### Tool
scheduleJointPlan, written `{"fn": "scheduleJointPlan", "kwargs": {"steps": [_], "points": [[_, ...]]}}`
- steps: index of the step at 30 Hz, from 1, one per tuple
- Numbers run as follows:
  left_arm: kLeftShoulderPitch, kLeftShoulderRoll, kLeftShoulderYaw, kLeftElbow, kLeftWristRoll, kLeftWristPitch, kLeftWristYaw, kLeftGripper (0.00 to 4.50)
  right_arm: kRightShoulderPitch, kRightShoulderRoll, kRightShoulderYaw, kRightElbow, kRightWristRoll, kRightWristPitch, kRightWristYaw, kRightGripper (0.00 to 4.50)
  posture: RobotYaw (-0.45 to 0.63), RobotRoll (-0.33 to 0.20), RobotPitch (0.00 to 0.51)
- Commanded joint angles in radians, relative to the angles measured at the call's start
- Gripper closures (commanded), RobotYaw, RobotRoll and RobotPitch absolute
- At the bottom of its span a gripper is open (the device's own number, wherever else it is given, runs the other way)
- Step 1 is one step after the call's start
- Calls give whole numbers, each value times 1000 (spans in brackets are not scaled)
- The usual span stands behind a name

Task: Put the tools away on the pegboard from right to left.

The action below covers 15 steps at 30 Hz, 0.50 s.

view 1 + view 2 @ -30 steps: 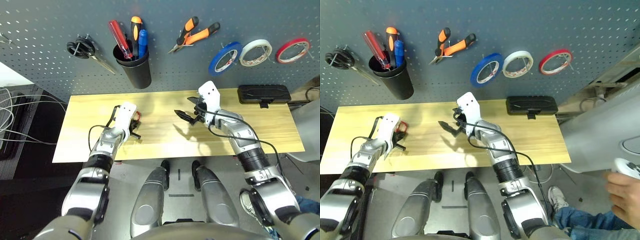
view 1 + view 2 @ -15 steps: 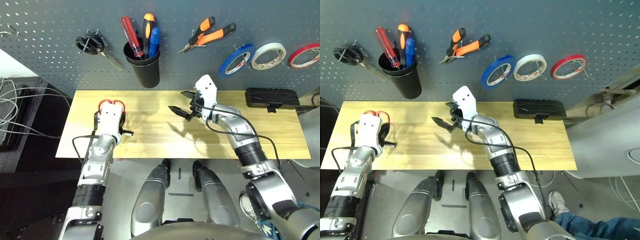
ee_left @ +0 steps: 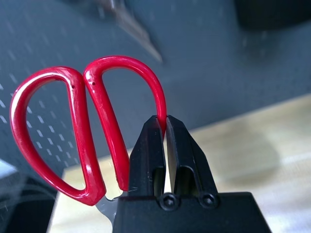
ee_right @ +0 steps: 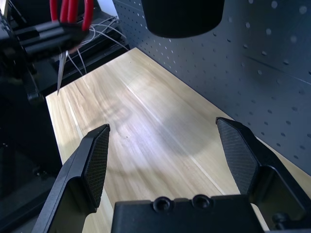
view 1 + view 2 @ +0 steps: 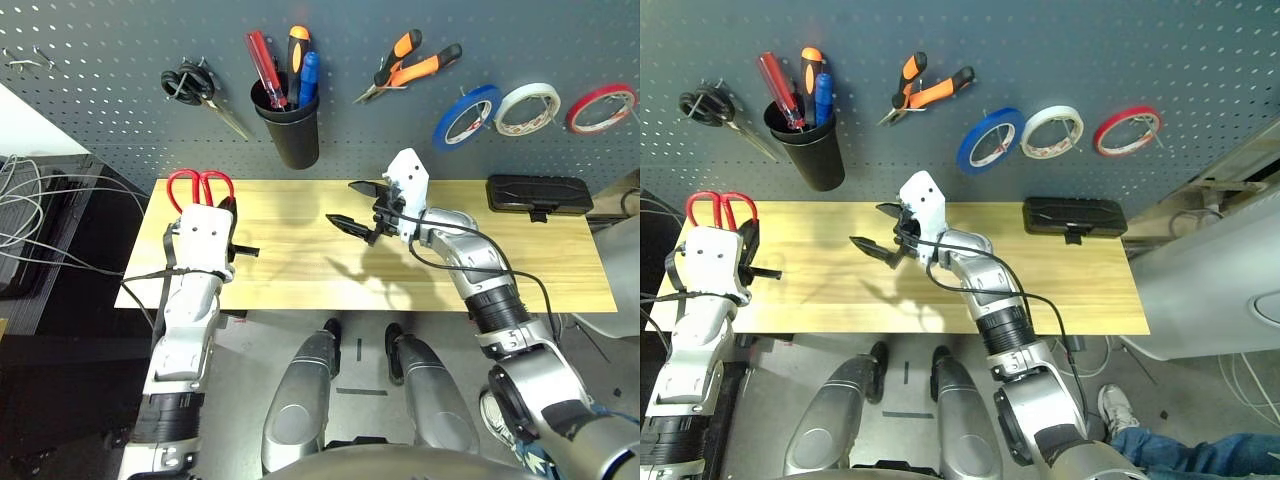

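My left gripper (image 3: 164, 132) is shut on one loop of the red-handled scissors (image 3: 92, 121) and holds them above the table's left end (image 5: 200, 187), handles toward the pegboard (image 5: 120, 120). My right gripper (image 5: 342, 202) hovers open over the table's middle with nothing between its fingers (image 4: 97, 155). On the pegboard hang the blue tape roll (image 5: 466, 115) and the orange-and-black pliers (image 5: 410, 68). The blue-handled screwdriver (image 5: 308, 78) stands in the black cup (image 5: 288, 135).
Black-handled scissors (image 5: 195, 88) hang on a hook left of the cup. White tape (image 5: 525, 105) and red tape (image 5: 598, 107) hang right of the blue roll. A black case (image 5: 538, 190) lies at the wooden table's (image 5: 300, 270) back right. Cables lie beyond its left end.
My left gripper has lifted the red-handled scissors off the table and carried them up and left. The right gripper has drifted slightly left, still open. The camera view has shifted.
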Motion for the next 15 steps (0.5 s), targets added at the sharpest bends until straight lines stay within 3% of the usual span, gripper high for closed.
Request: {"fn": "scheduleJointPlan", "kwargs": {"steps": [1, 15], "points": [[-10, 20, 2, -43, 35, -72, 8, 4476, -3, 6, 18, -22, 6, -9, 9, 0, 92, 0, 305], [-76, 61, -27, -61, 127, -184, -6, 4476, -23, 18, 12, -52, 24, -13, 3, 0, 89, 0, 294]]}}
